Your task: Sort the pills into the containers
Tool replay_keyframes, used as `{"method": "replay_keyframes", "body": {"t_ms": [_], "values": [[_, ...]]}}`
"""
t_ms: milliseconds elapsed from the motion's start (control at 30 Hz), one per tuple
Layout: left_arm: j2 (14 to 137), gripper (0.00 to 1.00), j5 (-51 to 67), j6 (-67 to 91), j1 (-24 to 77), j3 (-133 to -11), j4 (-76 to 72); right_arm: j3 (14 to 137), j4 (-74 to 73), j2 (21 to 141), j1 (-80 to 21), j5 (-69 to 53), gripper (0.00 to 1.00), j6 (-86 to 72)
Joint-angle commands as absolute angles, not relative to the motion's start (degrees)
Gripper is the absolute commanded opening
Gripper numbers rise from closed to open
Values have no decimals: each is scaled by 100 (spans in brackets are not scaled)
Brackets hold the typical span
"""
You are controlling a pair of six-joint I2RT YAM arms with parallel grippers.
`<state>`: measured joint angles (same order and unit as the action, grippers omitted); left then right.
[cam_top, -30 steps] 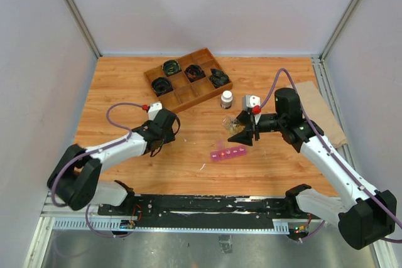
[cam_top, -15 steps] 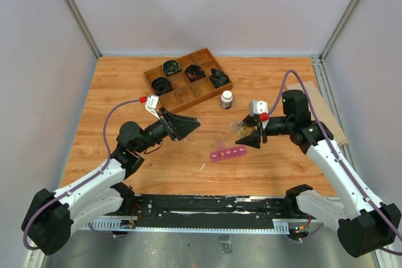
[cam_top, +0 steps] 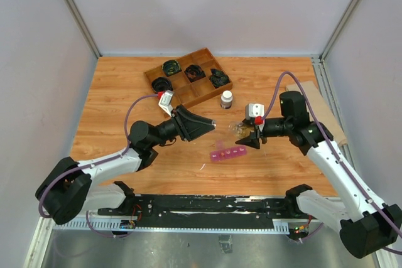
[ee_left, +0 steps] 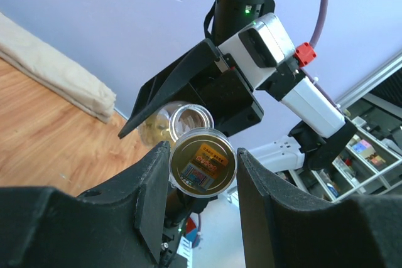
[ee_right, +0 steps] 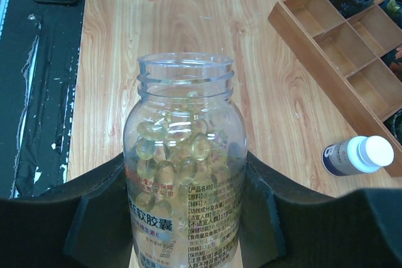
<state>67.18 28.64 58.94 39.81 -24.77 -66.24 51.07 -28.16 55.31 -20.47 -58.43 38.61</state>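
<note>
My right gripper (cam_top: 249, 135) (ee_right: 185, 218) is shut on a small clear glass jar (cam_top: 237, 128) (ee_right: 185, 174) with its mouth open. Tan-yellow pills (ee_right: 182, 145) fill about half of it. My left gripper (cam_top: 210, 125) (ee_left: 202, 155) is shut on the jar's round lid (ee_left: 202, 162), held just left of the jar's mouth. The jar also shows in the left wrist view (ee_left: 174, 122), just beyond the lid. The pink compartment strip (cam_top: 230, 153) lies on the table just in front of the jar and below both grippers. Pills also show in the pink strip.
A brown wooden divided tray (cam_top: 188, 80) (ee_right: 342, 48) with black coiled items stands at the back. A white-capped bottle (cam_top: 226, 99) (ee_right: 358, 155) stands just behind the jar. A beige folded cloth (cam_top: 317, 108) lies at the table's right edge.
My left arm has swung up from the left side of the table and reached right, bringing its fingertips close to the jar. My right gripper with the jar has shifted slightly right.
</note>
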Motion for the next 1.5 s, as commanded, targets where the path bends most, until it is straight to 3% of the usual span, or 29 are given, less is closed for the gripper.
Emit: {"method": "replay_keyframes", "body": {"t_ms": [0,1467], "values": [[6938,9,2919,5926,4093,-2719,-6998,5294,-2873,5519,-2436,-5396,1,4057],[7291,8,2074,5054,4771,-3209,-5286,5350,-2658,5791,-3176,-3903,1,3859]]}}
